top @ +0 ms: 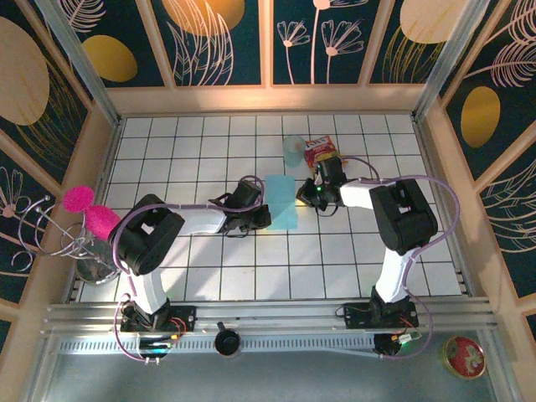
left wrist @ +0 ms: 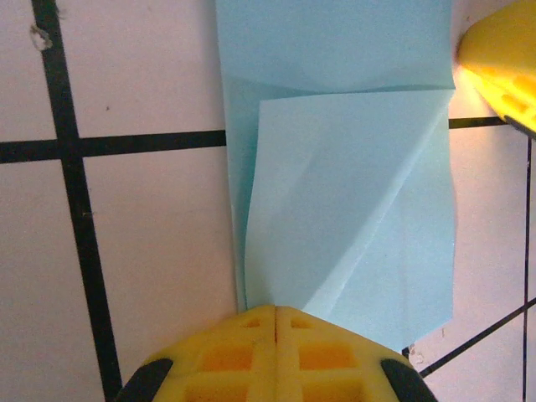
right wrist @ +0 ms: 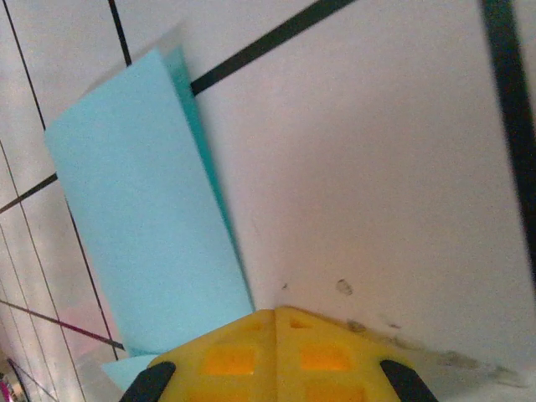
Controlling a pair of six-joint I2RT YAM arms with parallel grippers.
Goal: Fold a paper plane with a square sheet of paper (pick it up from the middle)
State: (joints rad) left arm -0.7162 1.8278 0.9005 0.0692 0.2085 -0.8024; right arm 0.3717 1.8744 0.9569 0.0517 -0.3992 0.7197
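Note:
The square sheet of paper (top: 282,201) lies on the white tiles, folded into a tall light teal strip. In the left wrist view the paper (left wrist: 352,209) shows one flap turned in along a slanted crease. My left gripper (left wrist: 276,308) is shut, its yellow tips resting on the strip's near edge, and nothing shows between the fingers. My right gripper (right wrist: 276,310) is also shut, its tips down on the bare tile just beside the long edge of the paper (right wrist: 142,209). In the top view the left gripper (top: 265,211) and right gripper (top: 303,195) flank the strip.
A pale translucent blue cup (top: 293,151) and a red-and-yellow snack packet (top: 321,152) stand just behind the paper. At the left edge a wire rack holds pink fluffy balls (top: 79,201). Wooden walls close in the tiled floor (top: 251,268).

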